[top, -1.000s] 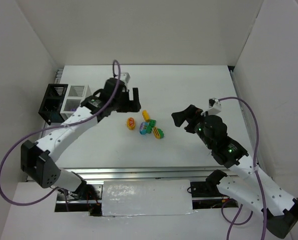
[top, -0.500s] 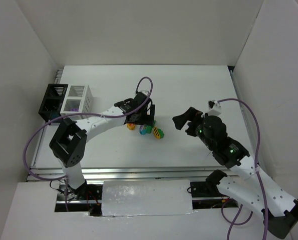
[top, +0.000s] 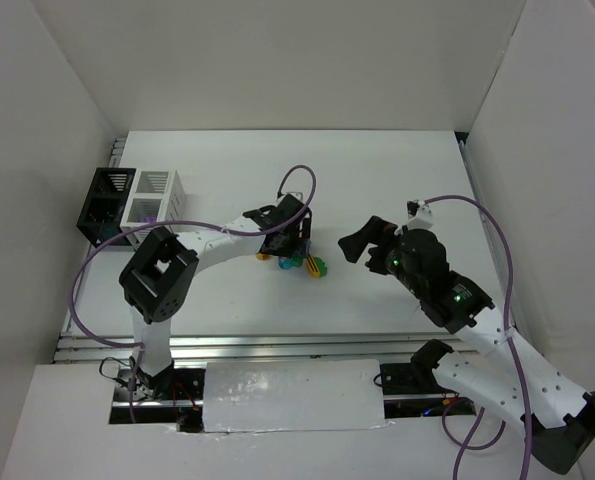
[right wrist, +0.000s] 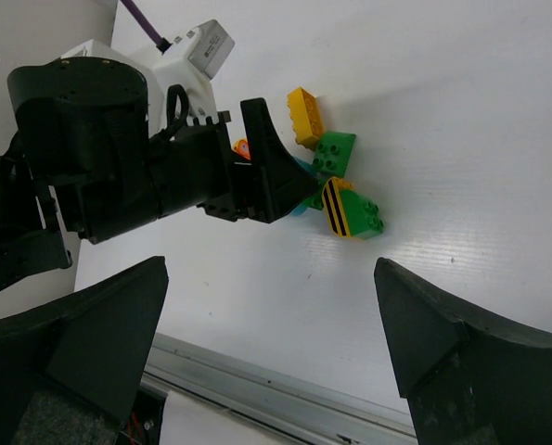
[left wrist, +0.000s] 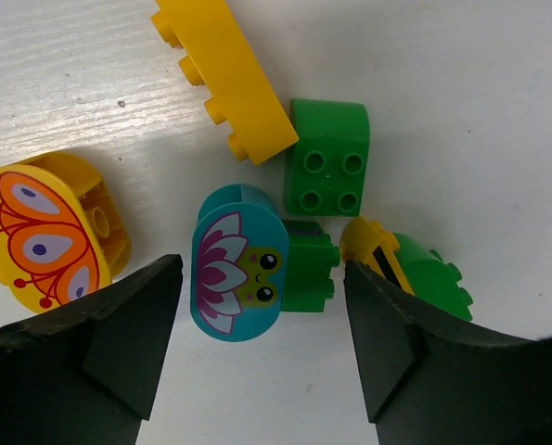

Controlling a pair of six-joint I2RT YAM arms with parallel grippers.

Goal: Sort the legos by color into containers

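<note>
Teal lego [left wrist: 237,267] within spread left gripper [left wrist: 257,273]

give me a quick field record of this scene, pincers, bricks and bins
left pincer: open, straddling the teal brick, not closed on it
right pincer: open, empty, off to the right of the pile
teal brick: flower-and-face print, a small green brick against its side
other bricks: long yellow brick, green four-stud brick, yellow butterfly brick, striped yellow-and-green brick, all on the table
bins: black bin and white bin adjoining at the table's left edge
</note>
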